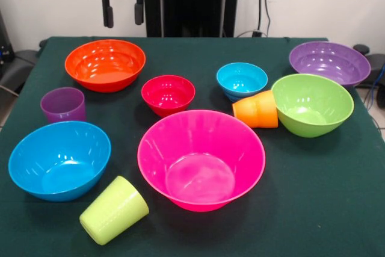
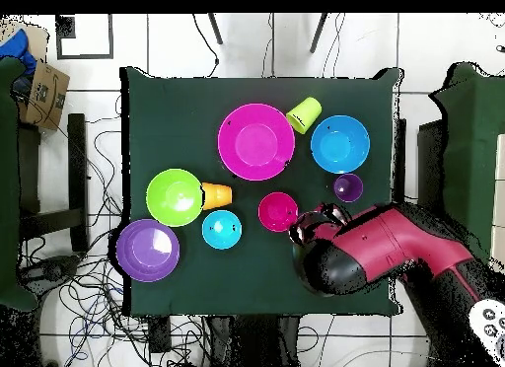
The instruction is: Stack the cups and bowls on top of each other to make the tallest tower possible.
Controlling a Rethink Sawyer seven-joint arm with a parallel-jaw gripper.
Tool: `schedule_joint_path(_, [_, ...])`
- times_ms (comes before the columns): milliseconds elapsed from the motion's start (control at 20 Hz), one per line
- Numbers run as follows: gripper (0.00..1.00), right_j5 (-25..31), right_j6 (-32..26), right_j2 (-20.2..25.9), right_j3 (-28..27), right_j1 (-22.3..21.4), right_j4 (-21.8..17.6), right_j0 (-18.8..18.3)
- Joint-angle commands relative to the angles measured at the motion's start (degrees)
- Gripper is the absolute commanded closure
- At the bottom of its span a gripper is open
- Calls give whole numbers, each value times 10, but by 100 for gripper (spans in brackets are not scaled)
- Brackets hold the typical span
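Gripper [image 1: 123,11] hangs empty, jaws apart, above orange bowl [image 1: 105,64] at table's [image 1: 337,209] far edge. Bowls and cups lie scattered, nothing stacked (green cup [image 1: 113,210] tipped over).

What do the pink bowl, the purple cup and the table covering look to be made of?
Pink bowl: likely glossy plastic, with bright highlights inside. Purple cup: seemingly translucent plastic, its rim paler. Table covering: dark green matte cloth, probably felt; no sheen.
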Motion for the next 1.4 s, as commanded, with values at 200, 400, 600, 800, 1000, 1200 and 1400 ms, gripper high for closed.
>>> schedule_joint_path(200, [0, -29, -107, -39, 17, 49, -65, 34])
schedule_joint_path(400, [0, -35, -85, -39, 30, 32, -64, 40])
schedule_joint_path(600, [0, -33, -76, -36, 37, 15, -53, 45])
schedule_joint_path(800, [0, -29, -76, -36, 41, 6, -43, 48])
schedule_joint_path(1000, [0, -39, -65, -40, 48, 2, -49, 49])
schedule_joint_path(1200, [0, -38, -68, -42, 46, 4, -52, 51])
schedule_joint_path(1400, [0, -37, -75, -41, 43, 7, -50, 48])
